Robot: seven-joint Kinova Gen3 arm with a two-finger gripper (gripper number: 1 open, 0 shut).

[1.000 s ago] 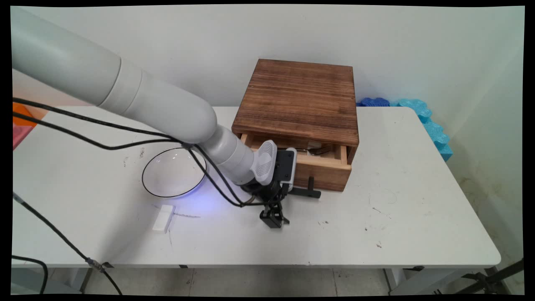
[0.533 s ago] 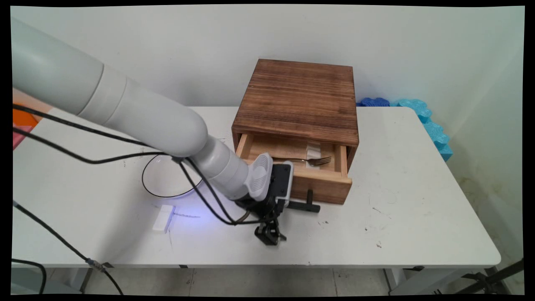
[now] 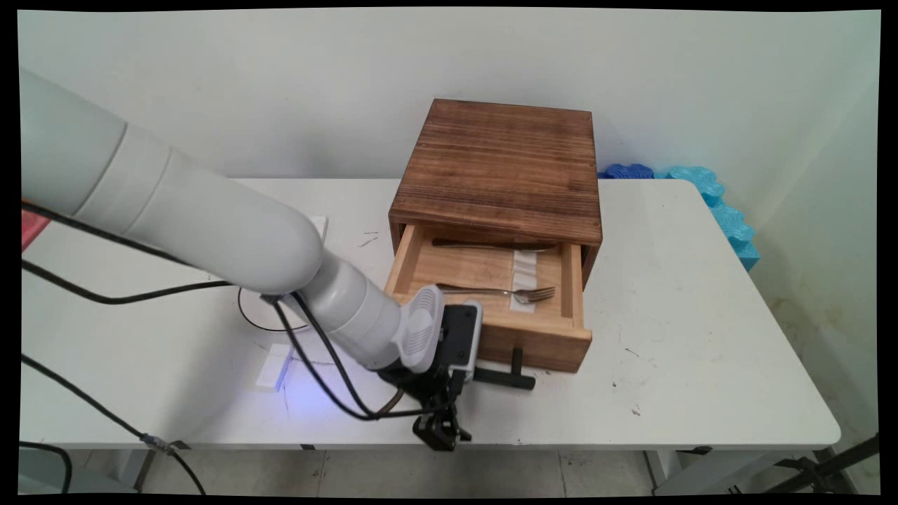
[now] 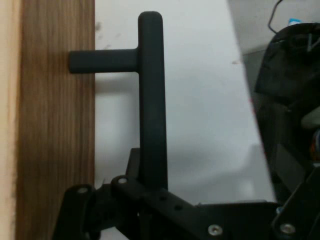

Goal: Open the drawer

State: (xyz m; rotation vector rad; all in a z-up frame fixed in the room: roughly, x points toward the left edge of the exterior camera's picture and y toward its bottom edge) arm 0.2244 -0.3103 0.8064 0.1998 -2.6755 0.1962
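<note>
Gripper clamped on drawer handle, drawer pulled out from box, forks exposed inside.

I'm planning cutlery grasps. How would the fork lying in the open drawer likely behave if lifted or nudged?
The fork looks like thin metal, so probably stiff and light. It lies flat on the drawer floor, leaving little to grip, and its smooth handle could slip. Nudged, it would likely slide, not roll.

One wooden drawer box is being shown, with one drawer and one black handle. Two pieces of cutlery are being counted inside: one fork and one further utensil. One bowl and two white blocks are being seen.
</note>
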